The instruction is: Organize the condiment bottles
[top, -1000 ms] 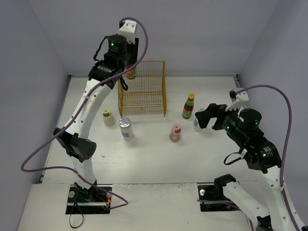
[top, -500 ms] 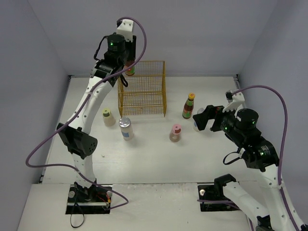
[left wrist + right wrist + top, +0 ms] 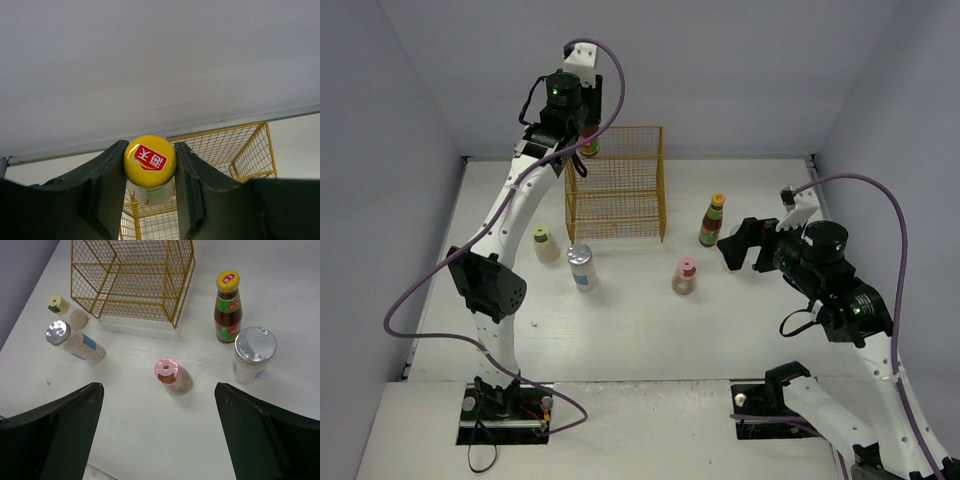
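Six condiment bottles. One dark bottle (image 3: 150, 161), yellow cap with a red logo, is hanging just over the far left top corner of the yellow wire rack (image 3: 132, 280). The left gripper (image 3: 150, 167) is clamping it at the cap, both fingers pressing its sides. The second dark bottle (image 3: 228, 307) is standing right of the rack, with a silver-lidded jar (image 3: 254, 355) just in front of it. The pink-capped bottle (image 3: 171, 376) is sitting in front of the rack. The other silver-lidded jar (image 3: 75, 342) and the yellow-green-capped bottle (image 3: 65, 310) are sitting off the rack's front left. The right gripper (image 3: 745, 247) is hovering right of the rack, jaws spread wide, gripping nothing.
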Available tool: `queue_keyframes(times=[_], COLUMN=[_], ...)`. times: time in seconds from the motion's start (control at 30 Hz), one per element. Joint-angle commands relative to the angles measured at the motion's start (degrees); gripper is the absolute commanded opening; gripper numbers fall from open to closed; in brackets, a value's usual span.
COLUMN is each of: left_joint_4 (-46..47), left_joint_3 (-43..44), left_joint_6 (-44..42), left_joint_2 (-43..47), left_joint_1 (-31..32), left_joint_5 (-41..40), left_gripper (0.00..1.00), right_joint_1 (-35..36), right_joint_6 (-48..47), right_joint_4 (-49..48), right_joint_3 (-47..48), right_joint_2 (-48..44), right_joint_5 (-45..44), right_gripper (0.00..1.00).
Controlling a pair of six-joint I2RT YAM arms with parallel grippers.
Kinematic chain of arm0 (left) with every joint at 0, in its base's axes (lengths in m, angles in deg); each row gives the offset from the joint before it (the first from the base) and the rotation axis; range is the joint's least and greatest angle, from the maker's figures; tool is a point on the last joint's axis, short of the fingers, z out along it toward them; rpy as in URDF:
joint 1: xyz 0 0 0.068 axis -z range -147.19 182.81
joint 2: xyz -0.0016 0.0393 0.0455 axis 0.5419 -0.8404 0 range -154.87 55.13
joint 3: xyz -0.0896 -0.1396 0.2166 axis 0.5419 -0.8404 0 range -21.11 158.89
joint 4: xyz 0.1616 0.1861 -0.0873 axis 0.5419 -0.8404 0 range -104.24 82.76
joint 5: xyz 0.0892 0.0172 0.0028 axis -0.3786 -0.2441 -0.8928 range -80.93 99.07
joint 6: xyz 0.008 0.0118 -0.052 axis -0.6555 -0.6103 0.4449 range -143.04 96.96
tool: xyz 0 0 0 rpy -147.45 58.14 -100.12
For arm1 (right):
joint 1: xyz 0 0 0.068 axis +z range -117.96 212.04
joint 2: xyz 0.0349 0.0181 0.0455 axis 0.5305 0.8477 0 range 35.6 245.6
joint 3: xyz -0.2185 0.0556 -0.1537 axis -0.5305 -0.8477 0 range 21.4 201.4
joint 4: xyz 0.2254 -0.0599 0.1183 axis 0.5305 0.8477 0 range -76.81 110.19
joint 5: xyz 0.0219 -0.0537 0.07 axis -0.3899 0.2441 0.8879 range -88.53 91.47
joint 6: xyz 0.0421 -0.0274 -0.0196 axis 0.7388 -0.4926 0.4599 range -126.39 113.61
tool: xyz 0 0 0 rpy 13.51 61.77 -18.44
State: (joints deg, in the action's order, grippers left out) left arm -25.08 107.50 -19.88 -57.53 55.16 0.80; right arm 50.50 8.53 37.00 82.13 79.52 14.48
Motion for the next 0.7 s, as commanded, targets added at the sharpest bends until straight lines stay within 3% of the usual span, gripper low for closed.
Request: queue_keyframes(times=[0.0, 0.5, 0.67], left_joint_4=[12.48, 13.98, 15.38], left_joint_3=[3.22, 5.07, 1.21], left_joint_6=[-0.35, 0.71, 1.93], left_joint_2=[2.71, 0.07, -0.19], left_joint_1=[-0.90, -1.69, -1.69], left_joint_5=[0.63, 1.33, 1.68], left_gripper=[0.00, 0.00, 0.00], right_joint_1=[0.26, 0.17, 0.17], right_joint_6=[-0.41, -1.12, -1.56], right_joint_4=[-3.86, -3.51, -3.77], right_joint_3=[-0.08, -1.58, -1.67], right_joint_2=[0.73, 1.08, 1.87], right_joint_5=[1.49, 1.31, 1.31], right_gripper=[1.00, 1.00, 1.00])
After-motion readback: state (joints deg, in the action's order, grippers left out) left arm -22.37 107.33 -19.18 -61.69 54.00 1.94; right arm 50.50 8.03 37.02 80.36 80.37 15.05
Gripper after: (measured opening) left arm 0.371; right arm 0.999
